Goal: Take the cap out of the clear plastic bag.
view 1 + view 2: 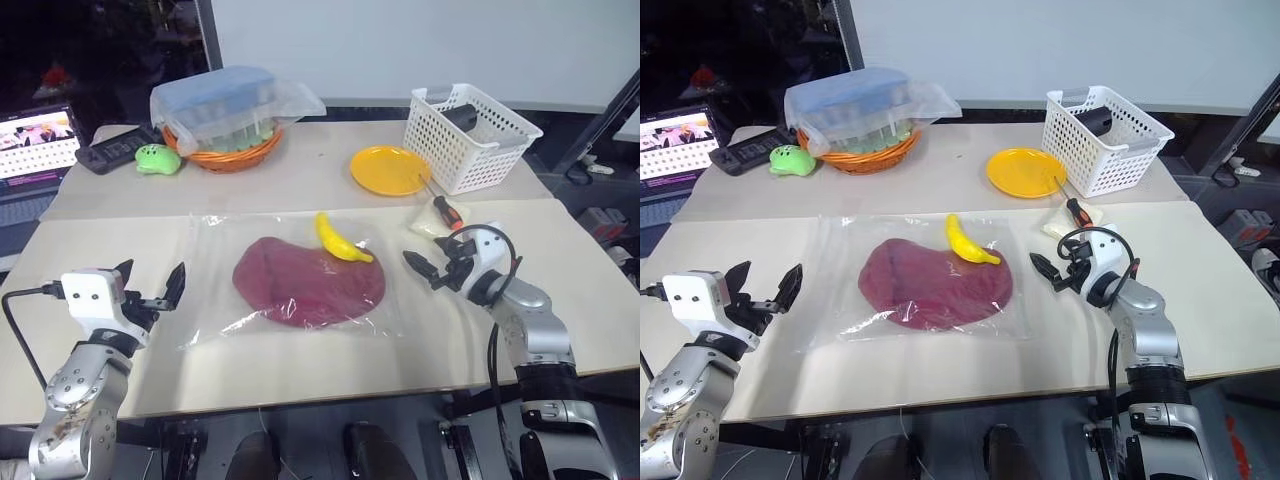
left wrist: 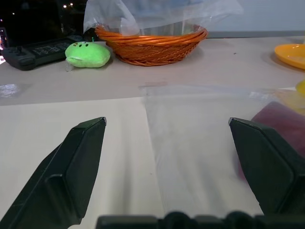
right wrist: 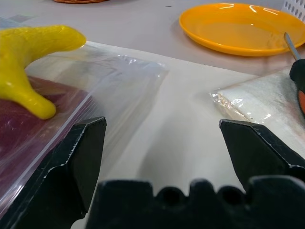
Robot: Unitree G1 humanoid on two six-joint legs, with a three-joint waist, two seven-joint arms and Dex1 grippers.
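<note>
You have the bench (image 1: 120, 370) in front of you, and the bag (image 1: 215, 300) lies flat on it at centre, its long axis running from 9 to 3 o'clock between the two arms. The cap (image 1: 305, 282) is inside the bag, right of its middle, with a yellow banana toy (image 1: 338, 240) at its 1 o'clock edge; I cannot tell whether the toy lies on the bag or in it.

Your right claw (image 1: 433, 264) stands wide open and empty just off the bag's 3 o'clock edge, so the cap lies toward 9 o'clock from it. Your left claw (image 1: 152, 283) is also wide open and empty, near the 9 o'clock edge, with clear plastic between it and the cap.

By my reading the right arm is nearer the cap.
</note>
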